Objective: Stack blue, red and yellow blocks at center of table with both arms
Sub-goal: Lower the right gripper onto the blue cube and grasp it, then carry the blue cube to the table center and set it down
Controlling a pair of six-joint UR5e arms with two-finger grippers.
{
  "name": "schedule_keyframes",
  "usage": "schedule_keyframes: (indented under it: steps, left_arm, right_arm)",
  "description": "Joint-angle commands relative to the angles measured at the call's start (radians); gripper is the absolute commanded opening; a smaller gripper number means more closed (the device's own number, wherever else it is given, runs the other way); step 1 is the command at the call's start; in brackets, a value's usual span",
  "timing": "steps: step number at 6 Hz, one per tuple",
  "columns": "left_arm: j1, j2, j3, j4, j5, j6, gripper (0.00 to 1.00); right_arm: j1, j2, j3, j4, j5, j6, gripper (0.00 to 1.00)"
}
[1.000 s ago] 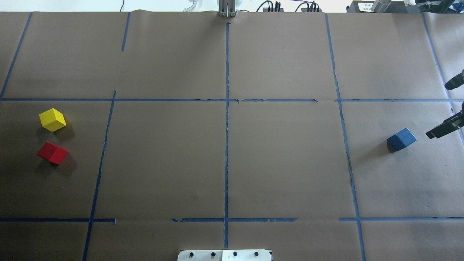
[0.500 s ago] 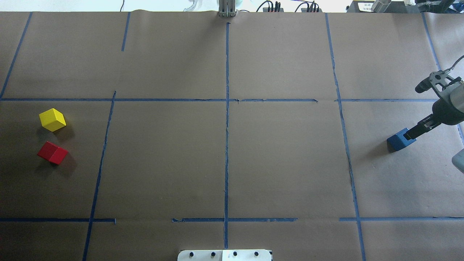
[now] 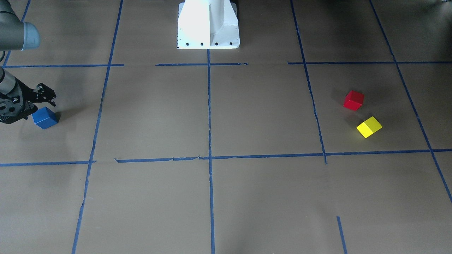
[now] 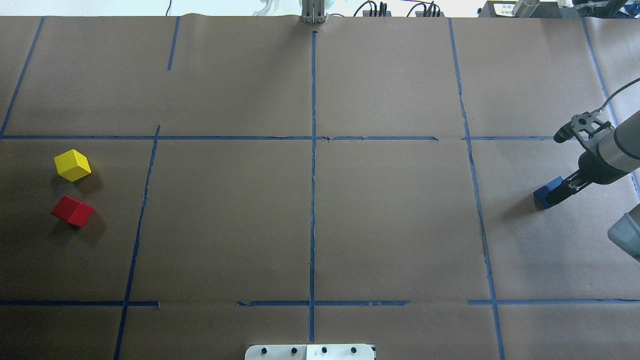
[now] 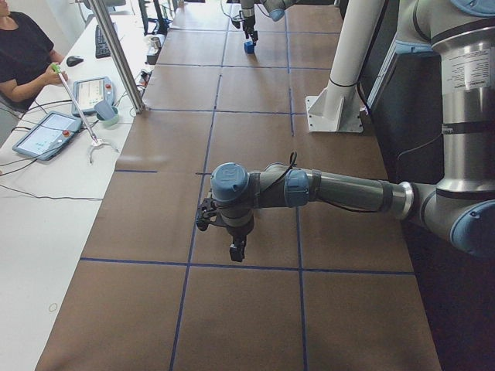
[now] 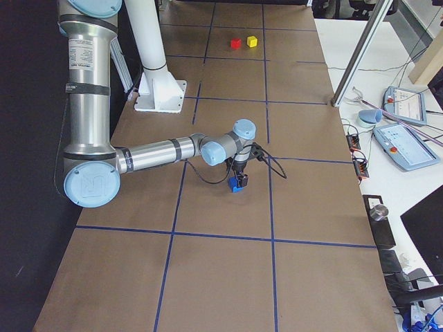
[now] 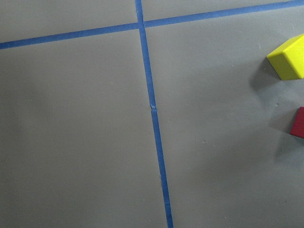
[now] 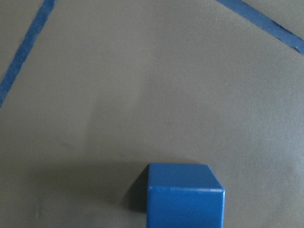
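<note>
The blue block (image 4: 544, 195) lies at the table's right side; it also shows in the front view (image 3: 45, 118) and low in the right wrist view (image 8: 185, 194). My right gripper (image 4: 566, 188) hangs open right at the block, its fingers over the block's right part. The yellow block (image 4: 72, 165) and the red block (image 4: 72, 211) lie close together at the far left; both show at the right edge of the left wrist view, yellow (image 7: 287, 59) above red (image 7: 299, 122). My left gripper (image 5: 237, 252) shows only in the exterior left view, above the paper; I cannot tell whether it is open.
Brown paper with a grid of blue tape lines (image 4: 313, 150) covers the table. The robot's white base (image 3: 208, 24) stands at the middle of its near edge. Operators' tablets (image 5: 46, 133) lie on a side table.
My right arm has come in from the right edge and moved left, bringing its gripper down at the blue block. The blocks have not moved.
</note>
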Motion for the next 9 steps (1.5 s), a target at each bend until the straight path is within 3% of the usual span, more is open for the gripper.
schedule_keyframes:
  steps: [1,2,3,4,5,6,7,8,9]
  left_arm:
    - [0.000,0.001,-0.001,0.000,0.000,0.000,1.00]
    - [-0.002,0.001,-0.001,0.000,0.000,0.000,1.00]
    - [0.000,0.001,-0.001,0.000,0.000,0.000,1.00]
    - [-0.002,0.001,-0.001,0.000,0.000,0.000,1.00]
    - [0.000,0.000,-0.002,0.000,0.000,0.000,1.00]
    - [0.000,-0.002,-0.009,0.000,0.000,-0.002,1.00]
    - [-0.002,-0.002,-0.016,0.000,0.000,-0.002,1.00]
    - [-0.002,-0.002,-0.027,0.000,0.000,0.005,1.00]
    - [-0.002,0.004,-0.042,0.000,0.000,0.006,1.00]
  right_arm:
    - [-0.024,0.006,-0.046,0.002,-0.026,-0.002,0.99]
    - [-0.041,0.035,-0.066,0.000,-0.026,-0.002,0.94]
    - [-0.053,0.080,-0.089,0.000,-0.026,-0.008,0.56]
    - [-0.052,0.084,-0.086,0.000,-0.026,-0.027,0.05]
    - [-0.046,0.078,-0.075,0.000,-0.024,-0.026,0.00]
    - [-0.047,0.085,0.021,-0.043,-0.012,0.013,0.00]
    - [-0.056,0.187,0.101,-0.161,-0.006,0.144,0.00]
    - [-0.119,0.340,0.103,-0.239,0.011,0.331,0.00]
    - [-0.250,0.448,0.085,-0.239,-0.024,0.596,0.00]
